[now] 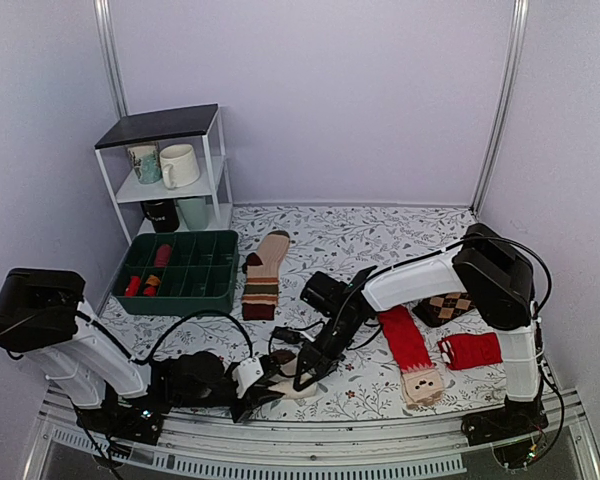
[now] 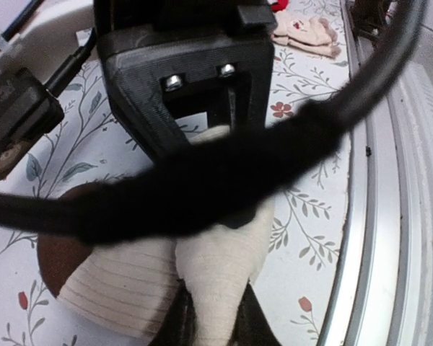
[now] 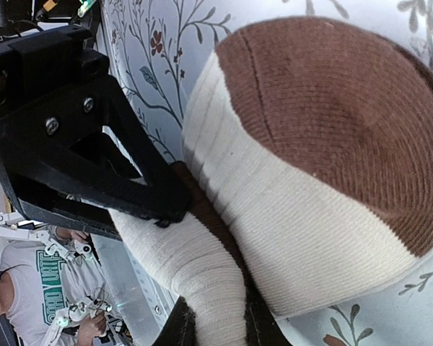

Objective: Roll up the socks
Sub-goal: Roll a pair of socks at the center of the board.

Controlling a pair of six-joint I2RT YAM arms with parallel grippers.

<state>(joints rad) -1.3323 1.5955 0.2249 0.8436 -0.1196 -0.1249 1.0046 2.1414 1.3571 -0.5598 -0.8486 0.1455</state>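
A floral-patterned counter fills the scene, seen from above. At its back left stands a white shelf unit with a black top. Its upper shelf holds a patterned mug and a white mug; the lower shelf holds a dark mug and a pale green mug. The left arm and the right arm reach in from the near corners and meet at the near middle of the counter. In front of the shelf unit sits a green divided tray. Three of its left compartments hold small red objects, too small to identify; the other compartments look bare. Just right of the tray lies a tan striped sock. On the right side lie a long red sock with a beige toe, a short red sock and an argyle sock. The cream-white sock lies bunched at the near edge between the two arms, its brown toe resting on the counter. The left jaws are closed on a fold of its cream fabric, and the right jaws pinch another cream fold, the two sets almost touching. A black cable crosses the left wrist view.
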